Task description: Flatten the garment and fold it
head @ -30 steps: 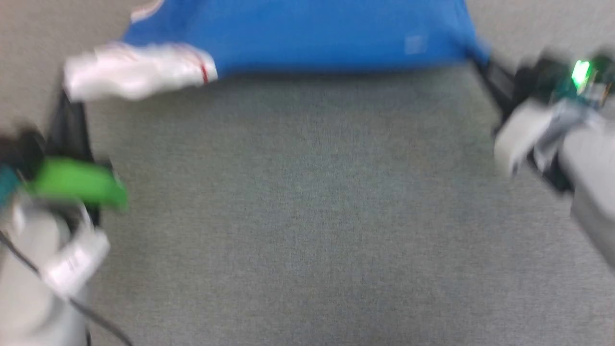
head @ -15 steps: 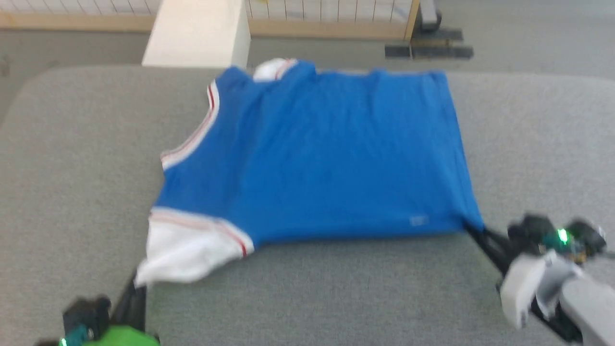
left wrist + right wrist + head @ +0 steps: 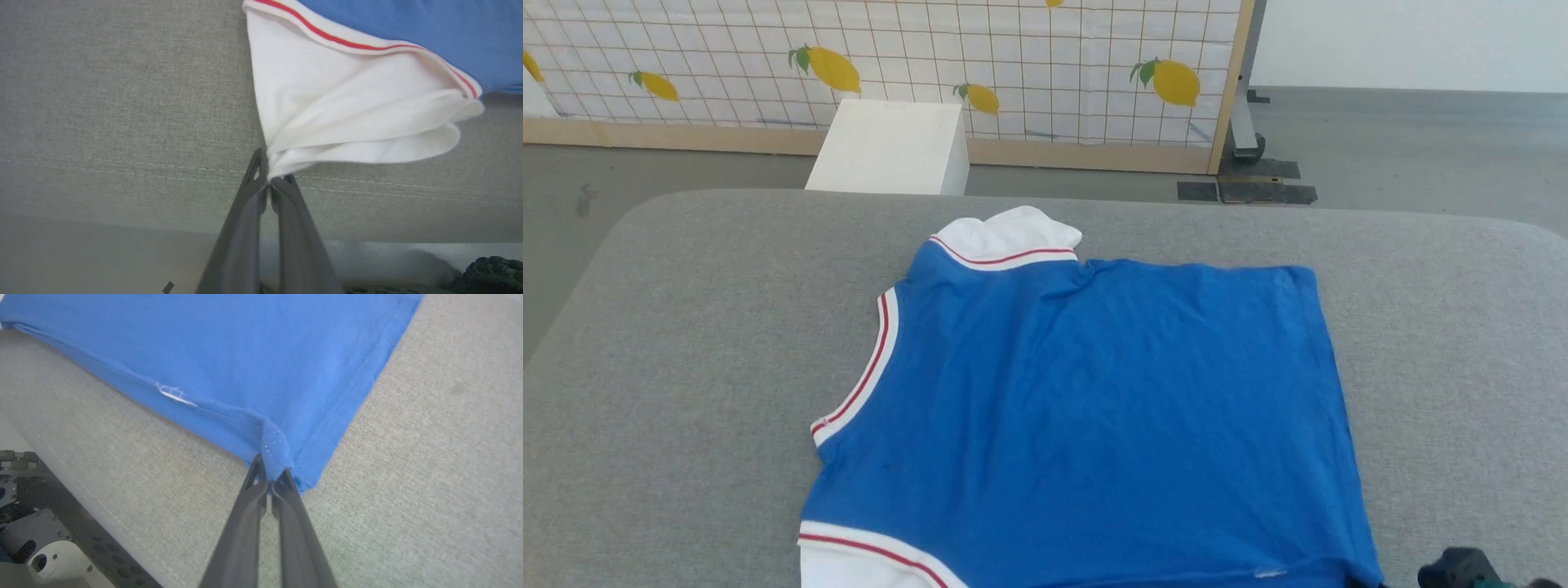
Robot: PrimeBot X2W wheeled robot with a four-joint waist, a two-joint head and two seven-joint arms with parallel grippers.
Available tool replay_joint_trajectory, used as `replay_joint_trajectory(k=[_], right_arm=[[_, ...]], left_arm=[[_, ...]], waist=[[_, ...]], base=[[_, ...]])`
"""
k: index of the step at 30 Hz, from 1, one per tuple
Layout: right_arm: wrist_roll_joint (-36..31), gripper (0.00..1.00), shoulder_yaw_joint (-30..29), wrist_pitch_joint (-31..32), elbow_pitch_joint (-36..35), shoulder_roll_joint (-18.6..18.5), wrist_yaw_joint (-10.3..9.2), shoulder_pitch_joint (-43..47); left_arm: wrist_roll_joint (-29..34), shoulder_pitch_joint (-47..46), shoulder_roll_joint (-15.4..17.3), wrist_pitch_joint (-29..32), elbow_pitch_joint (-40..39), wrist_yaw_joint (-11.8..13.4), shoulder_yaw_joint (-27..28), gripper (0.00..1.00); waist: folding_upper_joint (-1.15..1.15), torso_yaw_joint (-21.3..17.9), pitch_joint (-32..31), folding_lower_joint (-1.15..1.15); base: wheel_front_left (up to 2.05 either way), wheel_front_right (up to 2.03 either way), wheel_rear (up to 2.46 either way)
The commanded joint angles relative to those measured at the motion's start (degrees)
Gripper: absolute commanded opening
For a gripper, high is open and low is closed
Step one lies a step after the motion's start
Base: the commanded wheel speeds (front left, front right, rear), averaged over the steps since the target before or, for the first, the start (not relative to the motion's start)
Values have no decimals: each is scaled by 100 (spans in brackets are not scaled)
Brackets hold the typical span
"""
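Observation:
The garment [image 3: 1094, 408], a royal-blue jersey with white red-striped sleeves, lies spread on the grey padded table [image 3: 686, 327], plain side up, neck to the left. In the left wrist view my left gripper [image 3: 269, 181] is shut on the tip of the near white sleeve [image 3: 347, 110], close to the table's front edge. The right wrist view has my right gripper [image 3: 271, 473] shut on the near blue hem corner [image 3: 278, 451]. A dark part of the right arm [image 3: 1462, 569] peeks in at the head view's lower right.
Beyond the table stand a white box [image 3: 890, 147] and a lemon-print screen [image 3: 890, 65] with a wooden frame on the grey floor. The robot's dark base [image 3: 36, 522] lies below the table's front edge.
The head camera has tilted up, so the shirt sits lower in view and the left gripper and most of the right have dropped out of the bottom. The grips on the sleeve and hem corner are unchanged.

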Motion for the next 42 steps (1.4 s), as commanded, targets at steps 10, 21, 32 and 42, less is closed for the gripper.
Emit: replay_joint_trajectory(k=[10, 21, 32, 42], right_arm=[[-399, 0, -816, 376, -608, 309, -9, 583], [-640, 0, -1589, 598, -1089, 595, -9, 121], [-716, 0, -1550, 957, -1143, 595, -9, -758], [-725, 0, -1094, 1293, -336, 609, -9, -1885]], left_arm=[[-181, -128, 158, 466, -174, -84, -103, 0], [474, -2292, 454, 516, -57, -410, -396, 0], [735, -4493, 479, 657, 1011, -685, -904, 0], [748, -5850, 367, 478, 2790, -746, -1500, 0]], waist=[[0, 111, -100, 1], [0, 94, 244, 1], [0, -187, 889, 1], [0, -419, 1577, 1]], base=[[0, 0, 0], [0, 0, 0], [0, 0, 0], [0, 0, 0]])
